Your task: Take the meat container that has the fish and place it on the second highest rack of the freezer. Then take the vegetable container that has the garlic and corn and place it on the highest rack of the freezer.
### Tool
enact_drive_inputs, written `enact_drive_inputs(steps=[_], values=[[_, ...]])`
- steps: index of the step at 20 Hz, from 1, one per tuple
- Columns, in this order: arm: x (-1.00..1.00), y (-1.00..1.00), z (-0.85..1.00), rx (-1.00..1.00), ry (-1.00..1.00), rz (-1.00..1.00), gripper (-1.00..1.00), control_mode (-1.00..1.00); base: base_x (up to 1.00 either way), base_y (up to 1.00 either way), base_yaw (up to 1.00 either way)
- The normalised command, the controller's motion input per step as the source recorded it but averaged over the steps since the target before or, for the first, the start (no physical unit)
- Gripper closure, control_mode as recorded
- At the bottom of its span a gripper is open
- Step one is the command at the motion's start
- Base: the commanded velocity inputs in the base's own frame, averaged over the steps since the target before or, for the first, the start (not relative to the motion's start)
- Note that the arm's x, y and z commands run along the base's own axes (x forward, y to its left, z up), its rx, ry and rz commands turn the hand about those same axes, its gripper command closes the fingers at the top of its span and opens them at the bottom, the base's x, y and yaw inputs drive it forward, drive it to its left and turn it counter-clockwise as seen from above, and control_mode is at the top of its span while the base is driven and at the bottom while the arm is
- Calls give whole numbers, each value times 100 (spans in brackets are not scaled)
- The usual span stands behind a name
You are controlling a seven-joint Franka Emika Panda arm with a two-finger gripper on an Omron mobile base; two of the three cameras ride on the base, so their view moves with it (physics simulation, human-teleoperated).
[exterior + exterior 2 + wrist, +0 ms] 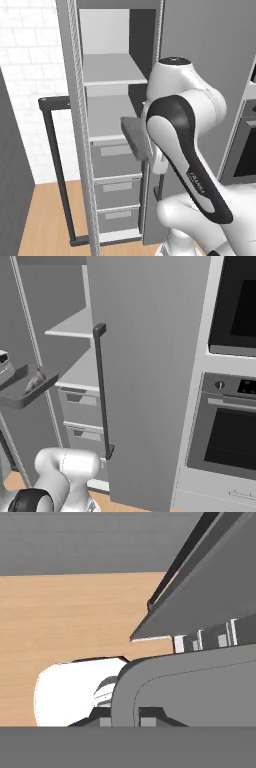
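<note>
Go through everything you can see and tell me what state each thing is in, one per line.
freezer: door open
highest rack: bare
second highest rack: bare
three drawers: shut
meat container: held up in front of the freezer, tilted
fish: lying in the meat container
gripper: shut on the meat container's rim
oven: door shut
</note>
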Motion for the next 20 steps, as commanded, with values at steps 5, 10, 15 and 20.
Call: enact_drive_inputs(steps=[5,10,15,20], values=[[64,-1,-34,6,1,37,100,-100,0,0,0],[82,-1,-20,1,1,8,100,-100,0,0,0],[83,0,-24,0,0,0,100,-100,0,0,0],[78,0,-28,0,0,0,100,-100,0,0,0]])
